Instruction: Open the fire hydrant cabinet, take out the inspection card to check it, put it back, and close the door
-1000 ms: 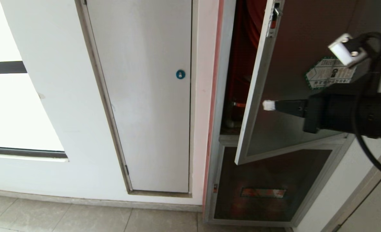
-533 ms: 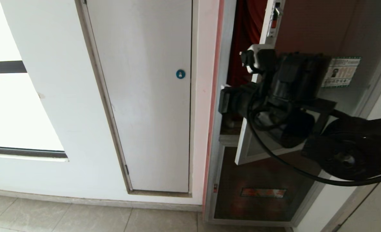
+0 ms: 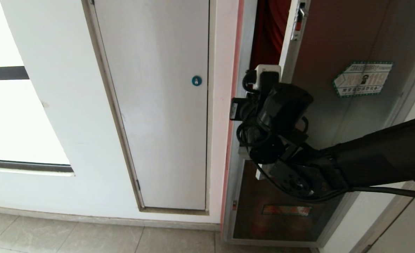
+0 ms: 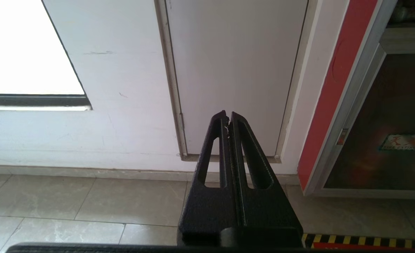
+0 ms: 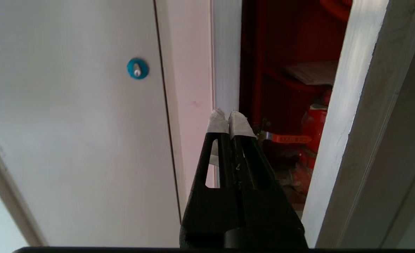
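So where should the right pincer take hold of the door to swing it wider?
On the door's free vertical frame edge, coming from the gap side. The door stands ajar, so that silver edge sticks out from the fire hydrant cabinet with room behind it. The right pincer, shut, sits at the gap; hooking behind probably suits it better than pinching.

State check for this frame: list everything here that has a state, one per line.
door: ajar, swung partway out from the cabinet
fire hydrant cabinet: open a gap, red interior showing
inspection card: inside the cabinet, not picked up
white panel door: closed
right gripper: shut, empty, at the gap by the door's edge
left gripper: shut, empty, parked low
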{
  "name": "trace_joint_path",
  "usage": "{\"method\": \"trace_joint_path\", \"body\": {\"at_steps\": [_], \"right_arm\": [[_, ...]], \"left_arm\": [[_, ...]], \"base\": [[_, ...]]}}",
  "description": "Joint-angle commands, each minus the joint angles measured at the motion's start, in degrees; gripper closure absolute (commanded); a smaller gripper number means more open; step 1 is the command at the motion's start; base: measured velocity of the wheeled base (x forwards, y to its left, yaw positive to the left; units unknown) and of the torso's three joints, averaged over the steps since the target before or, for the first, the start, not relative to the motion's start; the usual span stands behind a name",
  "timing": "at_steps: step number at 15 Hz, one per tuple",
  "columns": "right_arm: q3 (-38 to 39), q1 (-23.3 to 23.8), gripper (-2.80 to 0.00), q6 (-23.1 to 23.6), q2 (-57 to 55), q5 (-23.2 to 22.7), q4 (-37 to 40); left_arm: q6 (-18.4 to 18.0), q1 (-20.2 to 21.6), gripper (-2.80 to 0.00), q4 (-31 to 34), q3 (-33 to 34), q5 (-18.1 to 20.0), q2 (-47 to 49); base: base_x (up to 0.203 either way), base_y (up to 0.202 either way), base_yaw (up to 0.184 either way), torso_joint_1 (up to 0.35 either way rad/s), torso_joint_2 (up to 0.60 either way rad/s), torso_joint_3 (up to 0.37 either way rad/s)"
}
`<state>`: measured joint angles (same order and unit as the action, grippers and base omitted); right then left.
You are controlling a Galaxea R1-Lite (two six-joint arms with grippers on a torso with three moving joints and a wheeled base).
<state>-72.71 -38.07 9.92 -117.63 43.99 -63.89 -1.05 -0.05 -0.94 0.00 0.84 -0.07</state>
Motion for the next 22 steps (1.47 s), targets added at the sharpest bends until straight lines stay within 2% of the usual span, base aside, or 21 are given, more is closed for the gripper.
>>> {"method": "trace_joint_path", "body": {"at_steps": [1,7,9,12,22], "right_arm": [[-2.2,0.3,0.00,0.3,-3.0,1.1,-1.5],[-10.3,2.5,0.00,0.6,-7.2,6.5,-3.8],[-11.9,2.6,0.00,0.8,-8.7,7.0,-5.6],[-15.1,3.7,0.00,4.9,-11.6,7.5,-11.3],[-14.3,4.9,0.00,5.1,-10.1,8.4,-13.5]], "left_arm": [[0.0,0.0,0.00,0.0,0.4,-0.1,0.0],[0.0,0.0,0.00,0.0,0.4,0.0,0.0],[0.0,0.0,0.00,0.0,0.4,0.0,0.0],[0.0,0.0,0.00,0.0,0.4,0.0,0.0],[0.0,0.0,0.00,0.0,0.4,0.0,0.0]], "base": [[0.000,0.000,0.000,0.000,0.00,0.000],[0.000,0.000,0.000,0.000,0.00,0.000],[0.000,0.000,0.000,0.000,0.00,0.000],[0.000,0.000,0.000,0.000,0.00,0.000],[0.000,0.000,0.000,0.000,0.00,0.000]]}}
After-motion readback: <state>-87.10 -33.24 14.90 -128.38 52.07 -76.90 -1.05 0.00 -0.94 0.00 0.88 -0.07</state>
